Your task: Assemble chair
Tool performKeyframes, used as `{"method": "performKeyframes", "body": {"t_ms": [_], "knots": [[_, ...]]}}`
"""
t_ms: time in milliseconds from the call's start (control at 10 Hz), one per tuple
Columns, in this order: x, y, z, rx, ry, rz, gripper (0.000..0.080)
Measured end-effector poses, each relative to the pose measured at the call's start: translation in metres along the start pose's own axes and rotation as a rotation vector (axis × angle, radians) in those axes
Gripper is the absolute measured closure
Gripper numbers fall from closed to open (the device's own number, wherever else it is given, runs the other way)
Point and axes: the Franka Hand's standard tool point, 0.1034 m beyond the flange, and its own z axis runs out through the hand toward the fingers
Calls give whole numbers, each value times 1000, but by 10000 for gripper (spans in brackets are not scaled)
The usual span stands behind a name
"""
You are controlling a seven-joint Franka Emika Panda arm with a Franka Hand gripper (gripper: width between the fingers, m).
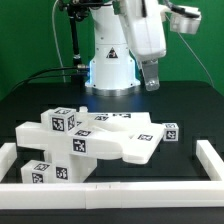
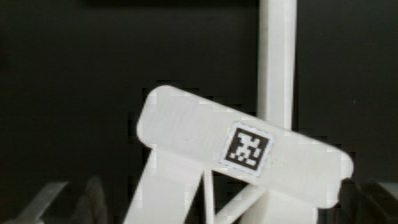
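Exterior view: the chair parts, white blocky plastic pieces with black-and-white square tags (image 1: 85, 135), are heaped together on the black desk (image 1: 190, 110), toward the exterior view's left and middle. Top of the pile is a wide flat white slab with angled edges (image 1: 125, 135), tags on its upper face. A small white tagged cube (image 1: 171, 132) sits on the desk behind the slab's end on the exterior view's right. Stacked white bars with tags on their front faces (image 1: 45, 150) sit at the exterior view's left, lower ones near the front edge.

Long plain white border rails frame the work area: one along the front (image 1: 130, 188), one on the exterior view's right (image 1: 208, 155).

White robot arm base with a blue-lit ring (image 1: 110, 65) stands behind the pile. The arm's pincer (image 1: 149, 78) hangs above the desk, over the pile and toward the exterior view's right, well clear of all parts and touching nothing. Finger spread: cannot tell from this view, they read as one pale block.

Wrist view: a white rounded flat plastic part with one square tag (image 2: 240, 140) fills the middle, tilted, with a white leg-like bar (image 2: 169, 195) running off it. A thin white upright strip (image 2: 278, 55) runs behind it against the black background. Dark shapes at the frame edge may be the fingertips, too dim to tell. Nothing appears gripped.
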Motion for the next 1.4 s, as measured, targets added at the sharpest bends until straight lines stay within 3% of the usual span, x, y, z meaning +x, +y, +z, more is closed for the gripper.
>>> {"method": "performKeyframes", "body": {"t_ms": [300, 500, 900, 1100, 1200, 1400], "knots": [[-53, 41, 15, -52, -13, -221, 151], [-63, 56, 17, -106, -18, -374, 151], [-61, 56, 19, -101, -28, -649, 151], [-60, 78, 36, -113, -33, -878, 151], [-60, 92, 44, -100, -12, -975, 151], [-69, 121, 65, -109, 40, -1149, 151]]}}
